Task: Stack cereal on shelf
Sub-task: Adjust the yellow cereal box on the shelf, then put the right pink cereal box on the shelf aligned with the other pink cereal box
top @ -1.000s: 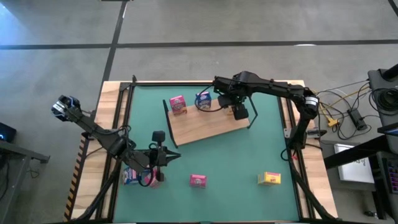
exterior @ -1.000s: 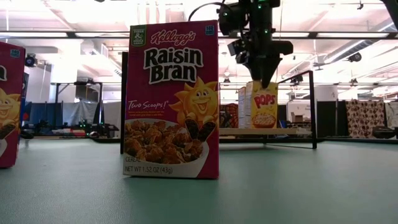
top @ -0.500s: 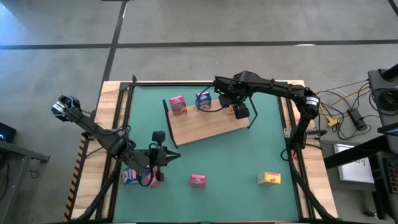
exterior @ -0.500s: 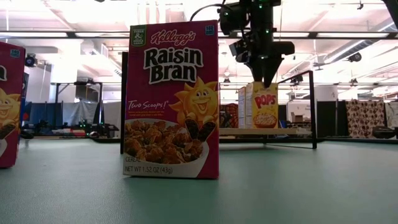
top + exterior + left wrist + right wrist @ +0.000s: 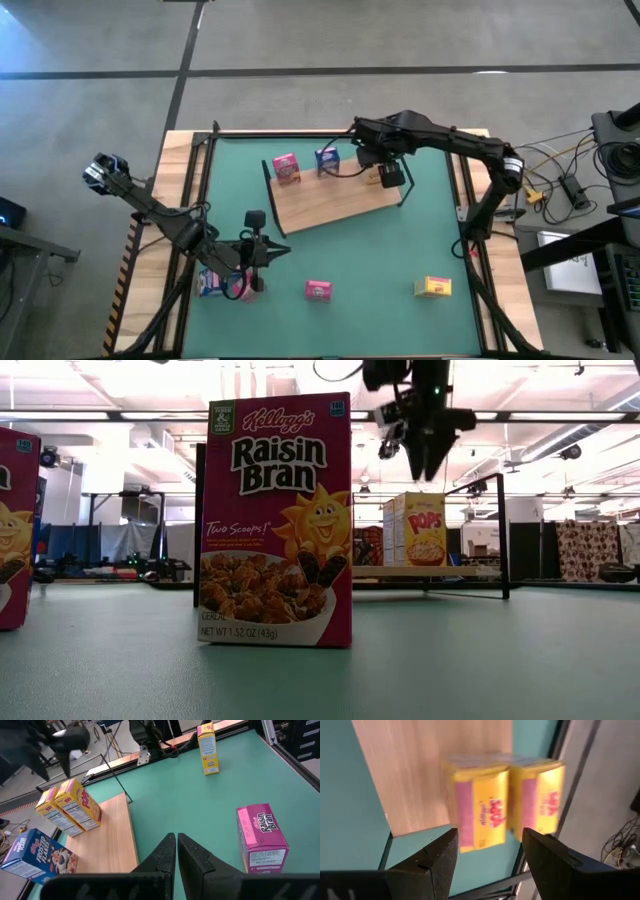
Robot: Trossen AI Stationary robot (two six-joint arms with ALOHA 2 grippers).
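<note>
While the right gripper (image 5: 393,176) hangs above the far right end of the shelf (image 5: 330,205), its fingers (image 5: 432,860) stand apart and hold nothing — the right wrist view looks straight down between them at two yellow Corn Pops boxes (image 5: 502,800) standing side by side, touching, at the board's end by the black wire frame (image 5: 406,188). In the low view that gripper points downward, clear above the Pops boxes (image 5: 418,529).

Shelf: a light wooden board lying at a slant on the green counter mat (image 5: 380,255). On it, from the high view, a pink Raisin Bran box (image 5: 286,168) near the left end, a blue Frosted Flakes box (image 5: 326,160) just beside it, apart, and the Pops pair mostly hidden under the right arm.

Off the shelf, on the mat along the near edge: a pink Raisin Bran box (image 5: 319,291) near the middle, a yellow Pops box (image 5: 433,288) well to its right, and a blue box (image 5: 209,284) at the left with a pink one (image 5: 240,289) beside it, under the left arm.

Left gripper (image 5: 268,251) — held high at the near left of the mat, fingers (image 5: 167,852) together, empty, pointing toward the shelf.
</note>
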